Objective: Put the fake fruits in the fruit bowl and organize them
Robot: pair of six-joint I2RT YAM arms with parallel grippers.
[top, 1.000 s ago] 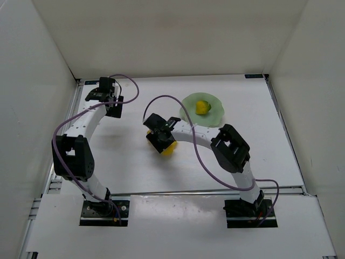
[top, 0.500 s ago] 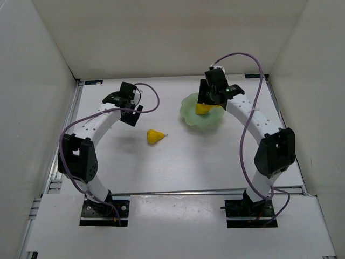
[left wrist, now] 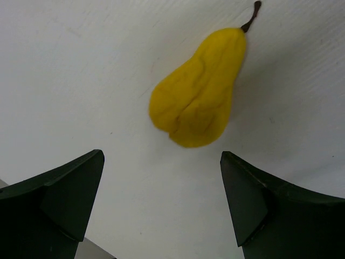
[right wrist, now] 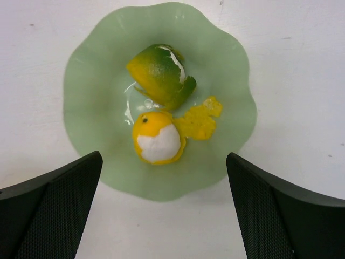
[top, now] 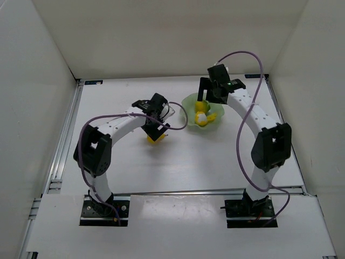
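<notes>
The pale green fruit bowl (right wrist: 86,81) (top: 214,116) holds two fake fruits: a yellow-green one (right wrist: 159,73) and a yellow-orange one with a white patch (right wrist: 157,137) (top: 200,118). A flat yellow patch (right wrist: 200,120) shows beside them. My right gripper (right wrist: 163,162) (top: 208,97) hangs open above the bowl, holding nothing. The yellow pear (left wrist: 197,91) (top: 154,138) lies on the white table left of the bowl, stem pointing right. My left gripper (left wrist: 160,162) (top: 155,128) hovers open just over it, with the pear a little ahead of the fingertips and untouched.
White walls close in the table on the left, back and right. The bowl stands near the back right. Both arms' purple cables loop above the table. A metal rail (top: 64,145) runs along the left edge.
My right gripper carried a fruit from mid-table to the bowl, then opened; the fruit now lies in the bowl. My left arm swung right, from the back left to over the pear.
</notes>
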